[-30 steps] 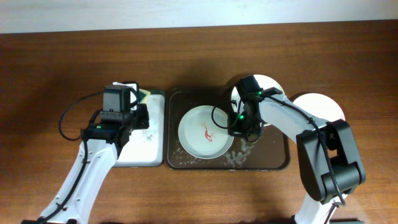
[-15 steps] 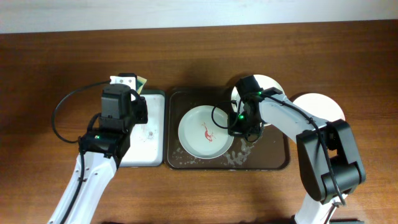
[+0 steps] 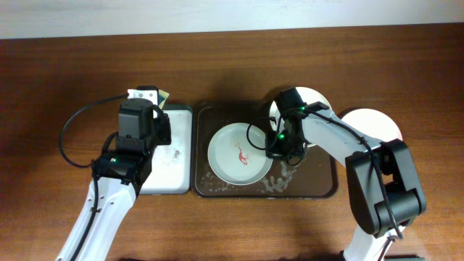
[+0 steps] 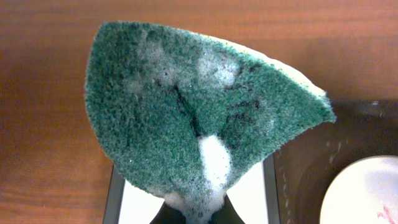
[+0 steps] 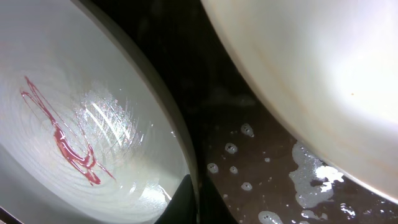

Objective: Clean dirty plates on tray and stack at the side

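We see left gripper (image 4: 193,214) jaws clamped on a sudsy sponge (image 4: 186,118) masking the counter (image 4: 50,93), right gripper (image 5: 189,202) jaws pinching the smeared plate (image 5: 81,124), white plate (image 5: 311,81) cut off.

Robot test bench, likely a lab: bare brown wooden tabletop (image 3: 232,65), plain white wall strip (image 3: 217,14) beyond both jaws.

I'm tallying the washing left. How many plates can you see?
3. A smeared plate lies left of centre in the tray; a white plate sits at its far right corner, partly under the right arm; a second white plate rests on the table beyond.
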Robot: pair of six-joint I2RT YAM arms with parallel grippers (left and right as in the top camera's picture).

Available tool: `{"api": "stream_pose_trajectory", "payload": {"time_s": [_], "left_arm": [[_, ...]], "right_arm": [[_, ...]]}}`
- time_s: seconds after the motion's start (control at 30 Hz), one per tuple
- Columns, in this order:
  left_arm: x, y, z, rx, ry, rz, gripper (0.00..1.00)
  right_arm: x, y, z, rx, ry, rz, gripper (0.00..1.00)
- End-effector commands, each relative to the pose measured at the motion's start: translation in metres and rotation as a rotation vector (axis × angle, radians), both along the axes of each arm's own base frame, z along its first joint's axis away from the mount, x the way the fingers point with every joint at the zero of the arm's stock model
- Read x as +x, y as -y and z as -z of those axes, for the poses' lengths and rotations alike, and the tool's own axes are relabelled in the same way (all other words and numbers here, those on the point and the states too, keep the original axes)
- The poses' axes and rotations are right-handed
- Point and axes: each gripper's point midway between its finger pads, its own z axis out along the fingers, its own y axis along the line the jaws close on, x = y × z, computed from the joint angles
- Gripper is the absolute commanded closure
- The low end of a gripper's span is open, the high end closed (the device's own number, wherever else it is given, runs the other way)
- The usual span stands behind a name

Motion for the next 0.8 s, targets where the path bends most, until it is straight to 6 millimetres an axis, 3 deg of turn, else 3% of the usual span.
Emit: {"api": "stream_pose_trajectory", "payload": {"time_s": [0.0,0.1,0.3,0.4,0.57,0.77], "left_arm": [[-0.006,-0.001,-0.001,-0.042,-0.024,-0.047,1.00],[-0.015,0.000,0.027,-0.076,-0.127,-0.083,1.00],[-0.030,0.030,0.099,-0.179,-0.398,0.008,1.00],[-0.039,0.029,0.117,-0.170,-0.473,0.001,1.00],[-0.039,0.042,0.108,-0.229,-0.467,0.047,1.00],[-0.031,0.071,0.075,-0.364,-0.409,0.160,1.00]], "right_arm": [[-0.003,0.004,0.003,-0.037,0.004,-0.016,0.96],[-0.003,0.004,0.003,-0.036,0.005,-0.016,0.96],[-0.003,0.004,0.003,-0.037,0.005,-0.016,0.96],[-0.003,0.004,0.003,-0.037,0.005,-0.016,0.96],[-0.003,0.004,0.003,-0.037,0.004,-0.016,0.96],[-0.003,0.004,0.003,-0.036,0.004,-0.016,0.96]]}}
